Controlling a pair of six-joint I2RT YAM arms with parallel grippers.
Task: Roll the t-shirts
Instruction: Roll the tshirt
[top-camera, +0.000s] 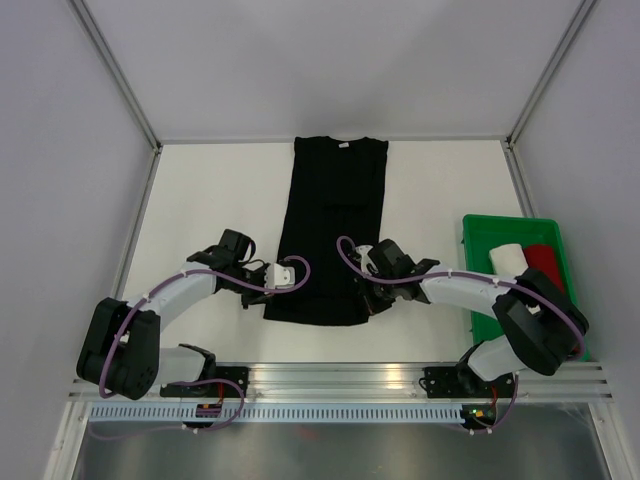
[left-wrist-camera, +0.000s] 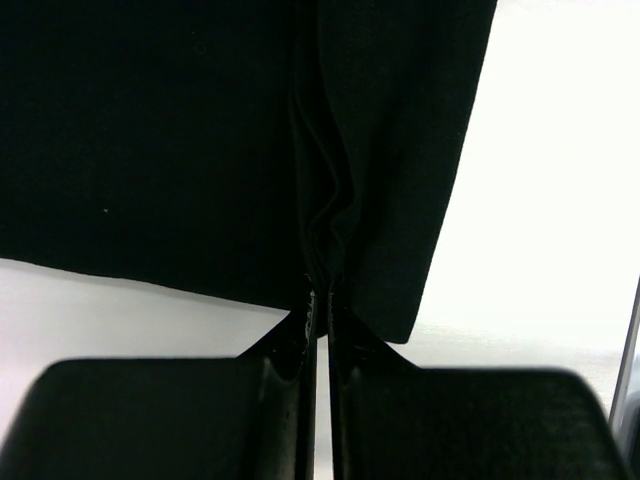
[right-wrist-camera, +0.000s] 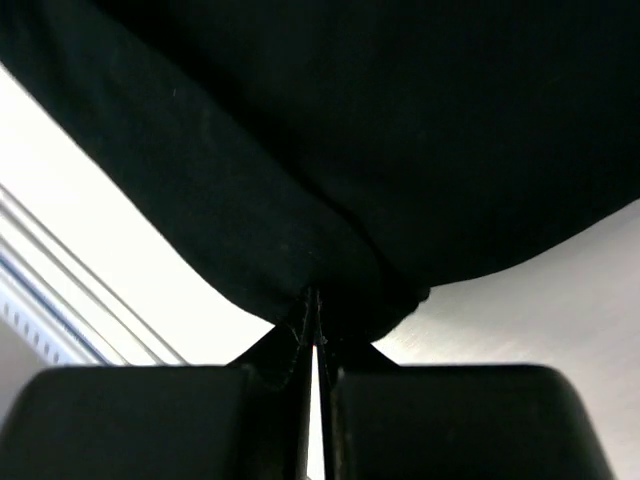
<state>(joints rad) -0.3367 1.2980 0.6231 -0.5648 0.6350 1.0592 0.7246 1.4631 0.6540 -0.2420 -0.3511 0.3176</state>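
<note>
A black shirt lies flat on the white table, folded into a long narrow strip. Its collar end, with a small white label, sits at the far edge near the middle; its hem lies toward the near edge, between the two arms.

The left gripper reaches in from the left and meets the hem's left corner. In the left wrist view its fingers are closed together on a pinch of black cloth, and a fold runs up the fabric from the grip point. The shirt's edge hangs just right of that fold, with bare table beyond it.

The right gripper comes in from the right at the hem's right side. In the right wrist view its fingers are pressed shut on the bunched edge of the shirt, the cloth gathered into a small wad right at the tips. The table shows on both sides below the fabric, and the rail of the near edge crosses the left of that view.

A green bin stands at the right edge of the table, well apart from the black shirt. Inside it lie a white roll and a red roll, side by side and touching, the white one nearer the table's middle.
</note>
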